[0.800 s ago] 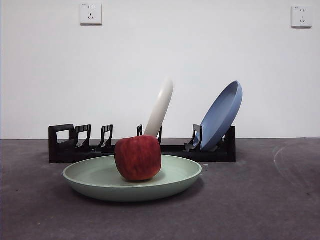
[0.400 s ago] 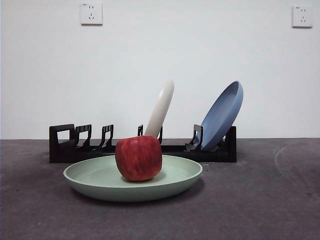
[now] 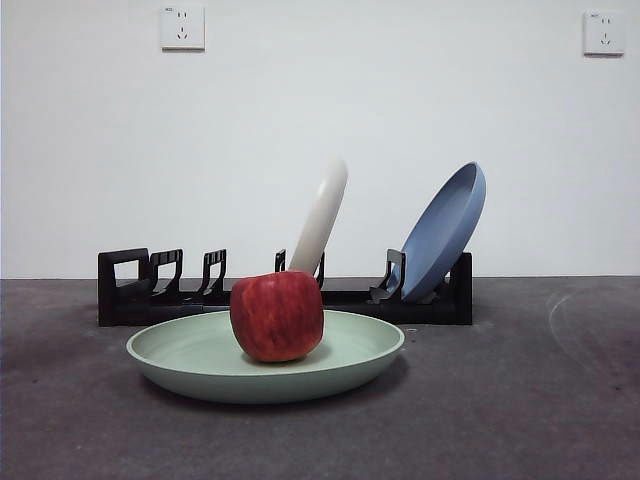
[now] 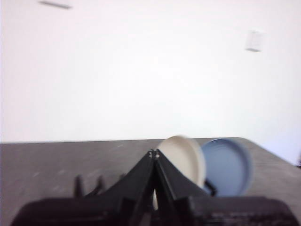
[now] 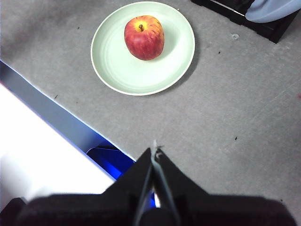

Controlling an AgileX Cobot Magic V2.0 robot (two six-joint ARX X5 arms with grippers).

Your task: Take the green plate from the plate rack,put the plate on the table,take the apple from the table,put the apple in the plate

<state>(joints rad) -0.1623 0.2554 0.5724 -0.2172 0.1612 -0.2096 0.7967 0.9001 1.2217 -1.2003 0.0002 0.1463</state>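
Sitting flat on the table [image 3: 540, 420] just in front of the plate rack [image 3: 130, 290], the green plate [image 3: 180, 355] carries the apple [image 3: 277, 315] inside its rim, so the job looks finished. Both the left gripper [image 4: 154, 153] and right gripper [image 5: 154, 149] are clenched, empty and pulled clear.

Two plates, two wall sockets, a white wall

A cream-white plate [image 3: 321, 215] stands on edge, leaning right, near mid-row; a blue plate [image 3: 443, 232] leans the same way at the right end, hollow side facing left. Behind them the white wall [image 3: 320, 120] carries two white sockets, one upper left [image 3: 182, 27], one upper right [image 3: 604, 32].
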